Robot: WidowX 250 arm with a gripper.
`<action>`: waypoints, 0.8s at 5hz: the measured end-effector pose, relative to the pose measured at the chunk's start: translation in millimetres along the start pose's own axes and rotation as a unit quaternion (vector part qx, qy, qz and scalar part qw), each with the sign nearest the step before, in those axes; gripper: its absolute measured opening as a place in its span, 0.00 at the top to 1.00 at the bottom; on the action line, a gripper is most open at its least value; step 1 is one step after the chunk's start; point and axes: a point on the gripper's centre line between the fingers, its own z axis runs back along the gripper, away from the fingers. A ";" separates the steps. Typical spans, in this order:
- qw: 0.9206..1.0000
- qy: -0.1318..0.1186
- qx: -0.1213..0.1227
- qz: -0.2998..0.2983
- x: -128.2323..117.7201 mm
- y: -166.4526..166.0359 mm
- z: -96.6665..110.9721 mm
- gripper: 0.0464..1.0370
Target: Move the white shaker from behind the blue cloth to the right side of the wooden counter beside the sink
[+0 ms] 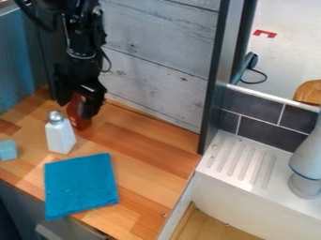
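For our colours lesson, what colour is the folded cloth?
Blue; the cloth shows best in the camera view.

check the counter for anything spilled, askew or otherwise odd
The blue cloth lies askew, one corner poking past the wooden counter at its front edge. No spill is visible, and the silver-topped white bottle stands upright.

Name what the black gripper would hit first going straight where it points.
Pointing down, the gripper would likely meet the reddish-brown bottle first, as the two overlap in view, then the wooden counter; depth is unclear here.
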 end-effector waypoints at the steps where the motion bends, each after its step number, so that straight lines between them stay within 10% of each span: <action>1: 1.000 0.008 -0.001 0.008 -0.6 7.5 -5.1 0.04; 4: 1.000 0.015 -0.012 0.009 -14.1 25.8 -13.9 0.04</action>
